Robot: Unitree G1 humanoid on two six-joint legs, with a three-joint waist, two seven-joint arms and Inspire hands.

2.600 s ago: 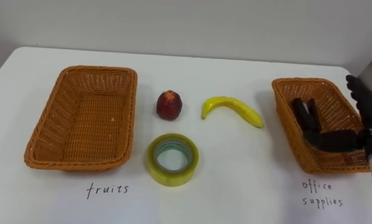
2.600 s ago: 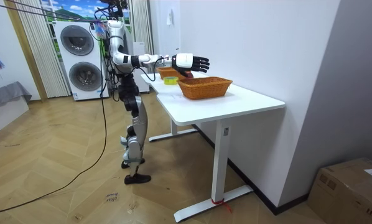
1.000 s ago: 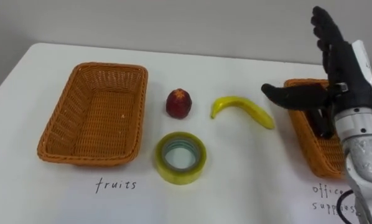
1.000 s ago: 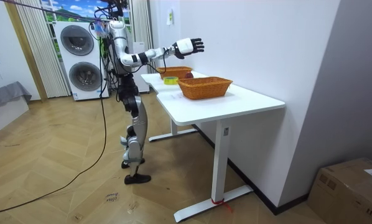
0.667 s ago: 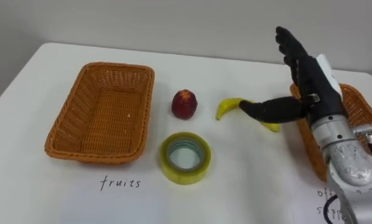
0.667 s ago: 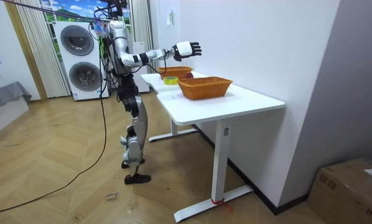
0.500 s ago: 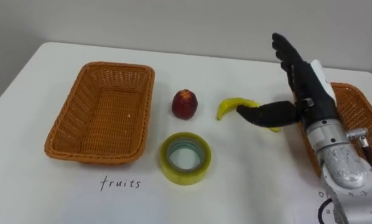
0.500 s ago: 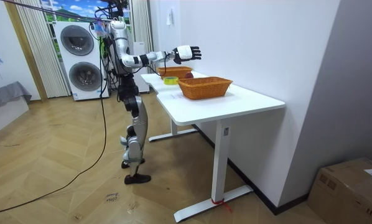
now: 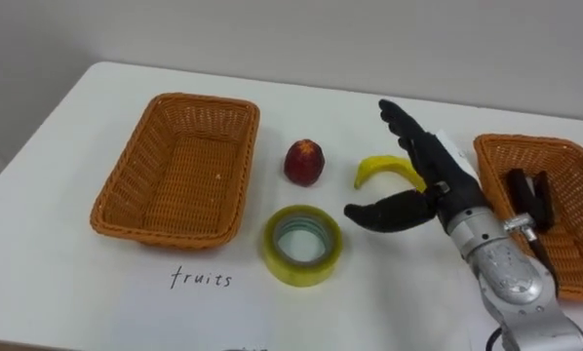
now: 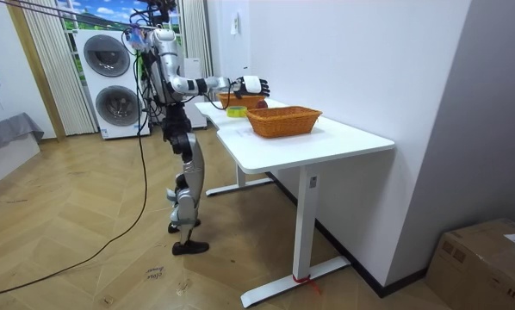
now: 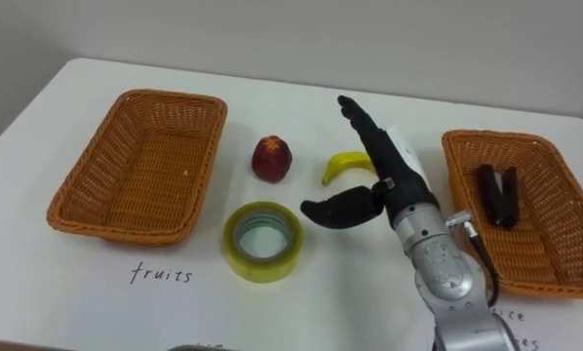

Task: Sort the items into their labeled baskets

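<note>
Right hand has swung over banana lying left-right

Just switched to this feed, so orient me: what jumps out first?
The right hand, open, hangs over the banana at mid-table. The yellow tape roll lies in front of the red fruit; the left basket is empty, the right basket holds a black tool.
</note>
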